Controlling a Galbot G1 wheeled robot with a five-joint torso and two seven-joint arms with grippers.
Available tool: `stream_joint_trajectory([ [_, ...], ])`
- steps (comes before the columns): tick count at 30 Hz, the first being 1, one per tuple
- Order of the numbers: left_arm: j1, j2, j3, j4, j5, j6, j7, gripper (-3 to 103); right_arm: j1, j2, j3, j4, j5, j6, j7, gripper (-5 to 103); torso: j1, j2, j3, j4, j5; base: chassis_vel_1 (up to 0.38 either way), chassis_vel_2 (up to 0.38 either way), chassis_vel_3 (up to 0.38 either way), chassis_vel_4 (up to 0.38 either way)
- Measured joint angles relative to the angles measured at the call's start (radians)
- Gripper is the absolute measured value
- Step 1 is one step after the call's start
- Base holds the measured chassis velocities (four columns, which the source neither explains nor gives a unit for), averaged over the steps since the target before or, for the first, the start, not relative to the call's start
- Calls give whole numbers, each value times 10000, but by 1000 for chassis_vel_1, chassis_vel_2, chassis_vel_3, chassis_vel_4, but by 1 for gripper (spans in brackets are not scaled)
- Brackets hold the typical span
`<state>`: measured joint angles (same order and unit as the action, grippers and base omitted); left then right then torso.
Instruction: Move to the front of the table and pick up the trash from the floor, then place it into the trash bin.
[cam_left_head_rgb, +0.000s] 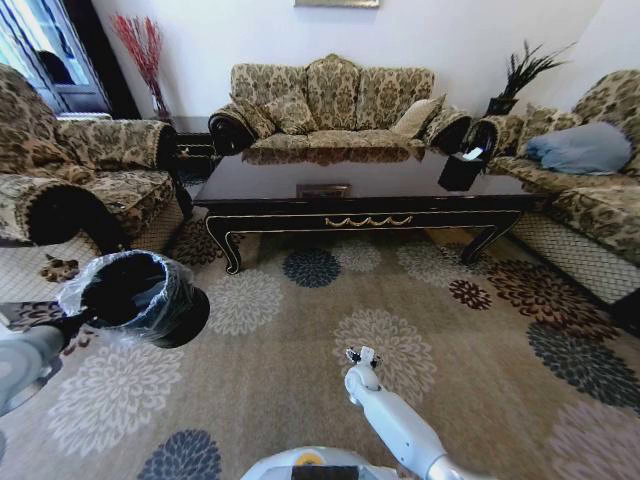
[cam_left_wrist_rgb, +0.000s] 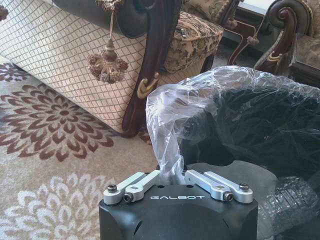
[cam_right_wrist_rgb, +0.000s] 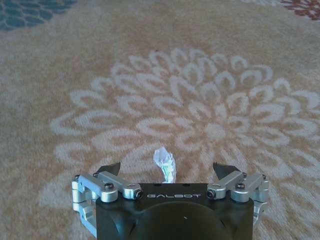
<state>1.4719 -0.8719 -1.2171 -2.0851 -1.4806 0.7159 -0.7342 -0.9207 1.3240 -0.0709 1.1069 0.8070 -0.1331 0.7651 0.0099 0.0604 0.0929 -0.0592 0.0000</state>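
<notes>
My left gripper (cam_left_wrist_rgb: 172, 173) is shut on the rim and clear liner of the black trash bin (cam_left_wrist_rgb: 250, 125). It holds the trash bin (cam_left_head_rgb: 135, 295) above the floor (cam_left_head_rgb: 300, 340) at the left. My right gripper (cam_right_wrist_rgb: 168, 170) is open and points down at the carpet floor (cam_right_wrist_rgb: 200, 100). A small crumpled silvery-white piece of trash (cam_right_wrist_rgb: 164, 161) lies between its spread fingers. In the head view the right gripper (cam_left_head_rgb: 362, 357) hangs low over a cream flower medallion. The dark glossy table (cam_left_head_rgb: 360, 190) stands ahead of both arms.
A patterned sofa (cam_left_head_rgb: 335, 100) stands behind the table, with armchairs at the left (cam_left_head_rgb: 80, 170) and right (cam_left_head_rgb: 590, 170). A black tissue box (cam_left_head_rgb: 460, 170) sits on the table's right end. The armchair's quilted skirt and wooden leg (cam_left_wrist_rgb: 135, 100) are close beside the bin.
</notes>
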Motion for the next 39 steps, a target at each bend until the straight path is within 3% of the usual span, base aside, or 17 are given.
stream_joint_trajectory([
  [3, 27, -9, -17, -23, -2, -1, 2, 2, 41, 43, -12, -208, -5, -52, -26, 103, 0, 0, 0, -1, 0, 0, 0, 0, 0],
  [6, 31, -9, -22, -23, -3, 0, 3, 2, 49, 53, -11, -268, -6, -56, -40, 99, 0, 0, 0, 0, 0, 0, 0, 0, 0],
  [7, 31, -6, -23, -22, -3, 0, 5, 2, 50, 58, -12, -316, -6, -74, -51, 89, 0, 0, 0, 0, 0, 0, 0, 0, 0],
  [9, 31, 4, -25, -19, -4, 0, 6, 2, 52, 58, -12, -346, -7, -87, -61, 89, 0, -1, 0, -1, 0, 0, 0, 0, 0],
  [16, -5, 50, -22, 23, -17, 0, 12, 2, 42, 53, -6, -371, -10, -86, -191, 57, 0, -1, -1, 3, 1, 0, 0, 0, 0],
  [18, -14, 44, -11, 29, -15, 0, 12, 2, 37, 46, -6, -370, -13, -80, -206, 57, 0, -1, -1, 3, 1, 0, 0, 0, 0],
  [24, -64, 20, 67, 71, -3, 0, 15, 2, -4, 35, -3, -382, -37, -61, -297, 30, 0, -2, -1, 0, 1, 0, 0, 0, 0],
  [26, -67, 18, 75, 77, 4, 0, 15, 2, -12, 33, -3, -390, -45, -56, -313, 30, 0, -1, -1, 0, 1, 0, 0, 0, 0],
  [31, -85, 15, 104, 96, 23, 0, 17, 2, -58, -18, 22, -354, -72, -37, -349, 3, 0, -1, 0, -2, 0, 0, 0, 0, 0],
  [39, -76, -129, 354, -177, 23, -1, -19, 2, -136, -205, 76, 366, -407, 376, -558, 0, 0, -1, 1, -1, 0, 0, 0, 0, 0],
])
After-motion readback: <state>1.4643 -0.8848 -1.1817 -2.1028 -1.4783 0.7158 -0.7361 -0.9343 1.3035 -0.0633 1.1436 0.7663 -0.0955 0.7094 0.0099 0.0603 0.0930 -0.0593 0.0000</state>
